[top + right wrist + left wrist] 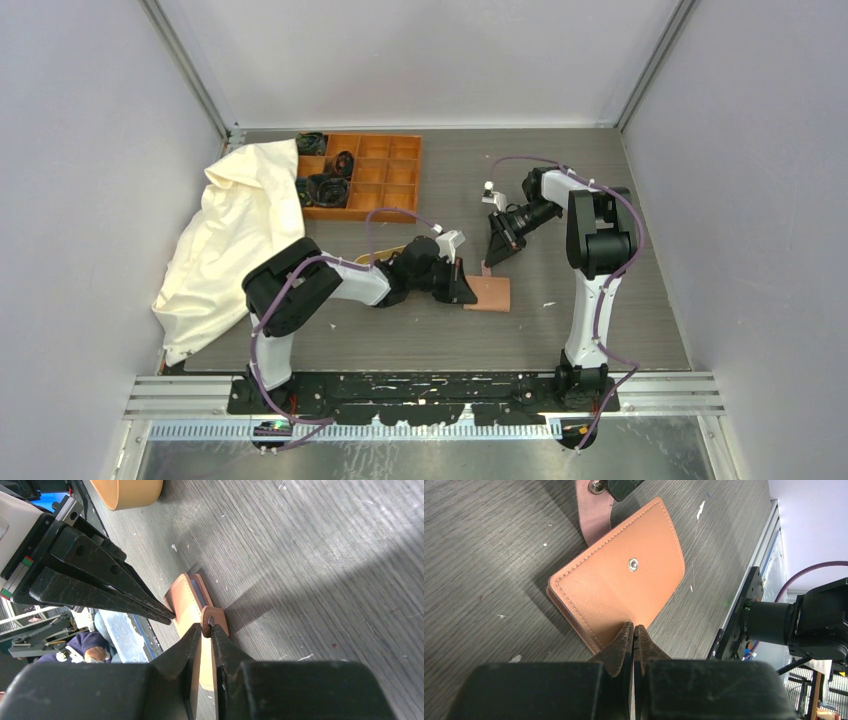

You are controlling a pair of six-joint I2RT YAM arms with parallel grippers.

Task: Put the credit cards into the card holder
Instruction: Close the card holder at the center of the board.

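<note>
The card holder (492, 294) is a reddish-brown leather wallet lying folded flat on the table, snap stud up (633, 564). My left gripper (633, 626) is shut with nothing in it, and its tips rest on the holder's near edge (463, 290). The holder's strap (594, 515) is lifted off the far side. My right gripper (206, 628) is shut on the strap's snap tab (220, 617), just above the table (489, 263). A thin bluish edge (198, 593) shows between the holder's layers. The credit cards are hidden.
An orange compartment box (385, 170) holding dark items stands at the back. A crumpled white cloth (235, 235) covers the left side. An oval wooden tray (127, 490) sits behind my left arm (383, 256). A metal rail (430, 385) runs along the near edge.
</note>
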